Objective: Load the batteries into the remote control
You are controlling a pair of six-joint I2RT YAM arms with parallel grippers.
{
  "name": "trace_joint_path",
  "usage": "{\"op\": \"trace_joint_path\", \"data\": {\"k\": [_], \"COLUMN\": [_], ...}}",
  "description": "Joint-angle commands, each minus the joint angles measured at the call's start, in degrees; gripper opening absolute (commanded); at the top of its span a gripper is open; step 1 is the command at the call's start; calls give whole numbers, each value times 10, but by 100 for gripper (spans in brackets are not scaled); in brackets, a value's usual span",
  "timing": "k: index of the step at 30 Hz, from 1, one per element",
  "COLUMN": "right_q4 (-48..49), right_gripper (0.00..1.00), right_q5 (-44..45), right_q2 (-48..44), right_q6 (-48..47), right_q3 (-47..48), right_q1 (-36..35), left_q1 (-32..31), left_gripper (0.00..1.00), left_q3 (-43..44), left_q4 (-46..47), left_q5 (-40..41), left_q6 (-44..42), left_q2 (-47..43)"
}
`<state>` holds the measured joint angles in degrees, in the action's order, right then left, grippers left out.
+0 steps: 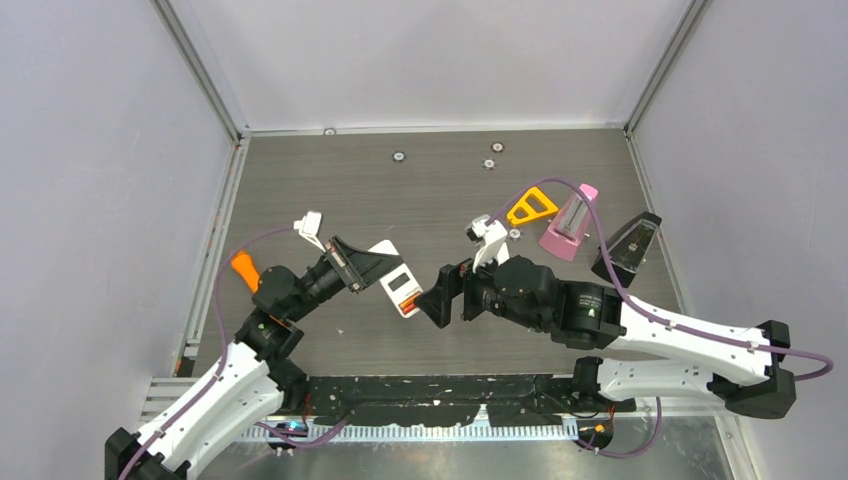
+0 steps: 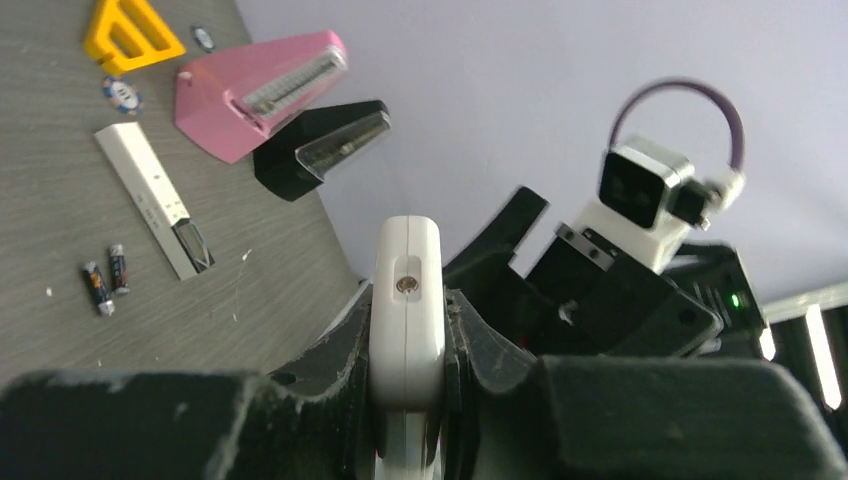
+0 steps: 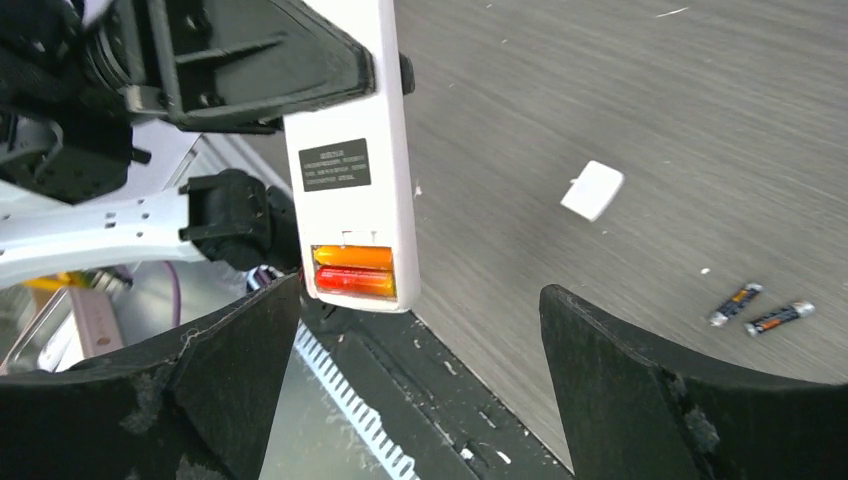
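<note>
Remote control (image 3: 352,150) sits upper left of centre in the right wrist view, lifted off the table (image 3: 600,80). The left gripper (image 1: 352,263) is clamped on its upper body, jaws narrowed onto the casing.

Battery bay (image 3: 353,271) at the remote's lower end is uncovered. It holds two orange-red batteries (image 3: 352,258) side by side and looks full. I cannot tell whether they are fully seated.

Right gripper (image 3: 425,310), bottom of frame: fingers spread wide, holding nothing, bay end of the remote between and above them.

Cover (image 3: 592,190), a small white piece, lies flat on the table right of centre. Two dark batteries (image 3: 762,308) lie loose at lower right, near each other.

Risks, as judged:
- With no cover, a tilt or knock of the remote could drop the cells out.
- A push from the right fingers could twist the remote in the left grip.
- The flat cover offers little to pinch and may skid away.
</note>
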<state>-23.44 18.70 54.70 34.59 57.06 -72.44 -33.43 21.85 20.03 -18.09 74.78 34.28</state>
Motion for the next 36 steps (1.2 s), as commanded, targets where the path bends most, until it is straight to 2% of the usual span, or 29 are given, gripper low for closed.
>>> {"op": "trace_joint_path", "data": {"k": [1, 5, 10, 19, 21, 26, 28, 30, 31, 33, 36], "right_q4": [38, 55, 63, 70, 70, 67, 66, 64, 59, 52, 40], "right_gripper": [94, 92, 71, 62, 53, 44, 44, 52, 61, 72, 81], "right_q5": [-84, -129, -157, -138, -127, -120, -122, -119, -113, -100, -67], "right_q2": [12, 21, 35, 43, 45, 45, 43, 40, 38, 34, 27], "right_q6": [-4, -10, -10, -10, -11, -17, -19, -13, -10, -1, 15], "right_q3": [21, 22, 23, 10, 8, 4, 4, 6, 9, 13, 13], "right_q1": [7, 7, 7, 7, 8, 8, 8, 7, 7, 8, 10], "left_q1": [4, 5, 5, 5, 5, 5, 5, 5, 5, 7, 13], "left_gripper": [0, 0, 0, 0, 0, 0, 0, 0, 0, 0, 0], "left_q3": [60, 77, 90, 96, 94, 90, 90, 92, 91, 94, 94], "left_q4": [-9, -11, -9, 13, 27, 28, 27, 18, 2, -46, -156], "left_q5": [-104, -149, -159, -177, -184, -182, -178, -167, -157, -124, -35], "left_q6": [-130, -146, -152, -133, -128, -126, -128, -133, -138, -156, -193], "left_q2": [6, 13, 15, 22, 23, 21, 20, 18, 16, 7, -22]}}
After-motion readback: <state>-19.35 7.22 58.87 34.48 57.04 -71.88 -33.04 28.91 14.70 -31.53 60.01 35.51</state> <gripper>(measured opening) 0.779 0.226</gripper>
